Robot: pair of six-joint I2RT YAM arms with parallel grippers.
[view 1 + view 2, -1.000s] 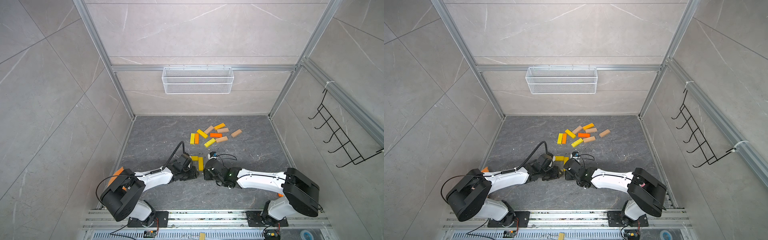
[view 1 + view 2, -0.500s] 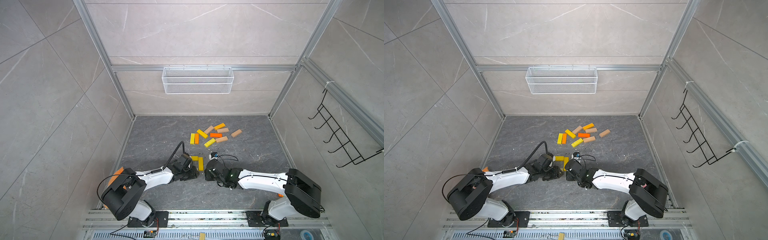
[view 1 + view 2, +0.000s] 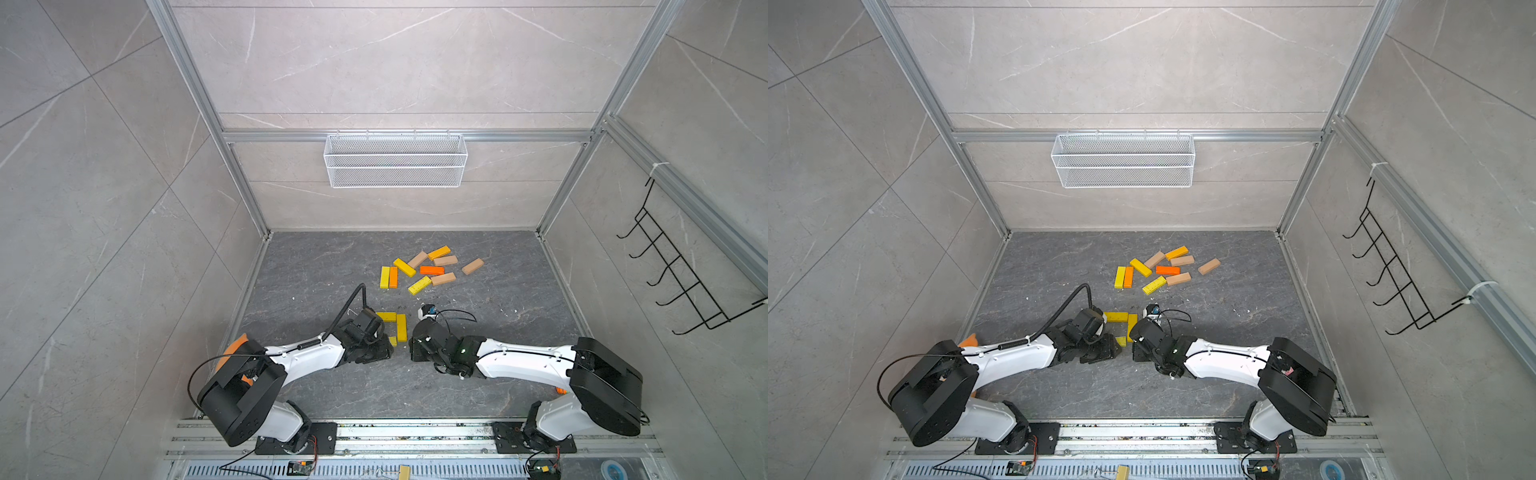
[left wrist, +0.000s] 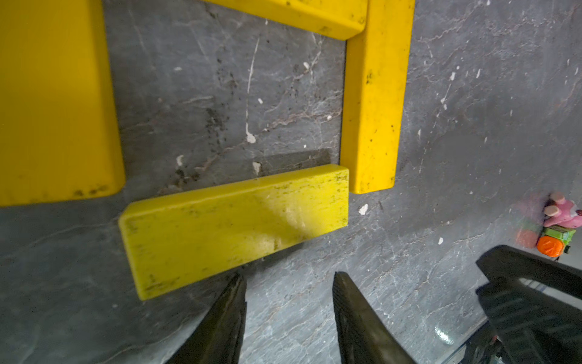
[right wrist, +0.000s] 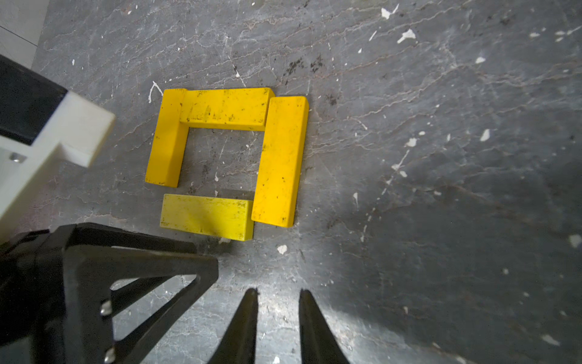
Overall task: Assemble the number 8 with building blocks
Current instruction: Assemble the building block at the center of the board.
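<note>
Blocks of yellow wood, four in all, lie flat on the grey floor [image 3: 316, 266] between the two arms, laid out as a nearly closed square. The far bar [image 5: 225, 108] and the near bar [image 5: 206, 216] have their long axes running side to side across the robot. The left-side bar [image 5: 165, 138] and the right-side bar [image 5: 280, 160] point away from the robot toward the back wall. The far bar sits between the two side bars and seems to touch both. The near bar is a little askew: one end butts against the inner face of the right-side bar, while the other stops short of the left-side bar, leaving a gap at that corner. The left gripper [image 4: 288, 279] hangs low on the robot's side of the near bar, its jaws parted with only bare floor between them and one fingertip [image 4: 233, 296] just beside the bar's long edge. The right gripper [image 5: 277, 293] is near the square's right corner but apart from it, jaws narrowly parted and empty. Farther back, in both top views, the loose blocks [image 3: 432, 270] lie scattered at mixed angles. A yellow block [image 3: 384, 277] and an orange block [image 3: 393, 277] lie side by side pointing at the back wall, and a tan block [image 3: 473, 266] lies alone to the right, slantwise. A white wire basket [image 3: 395, 160] hangs on the back wall.
</note>
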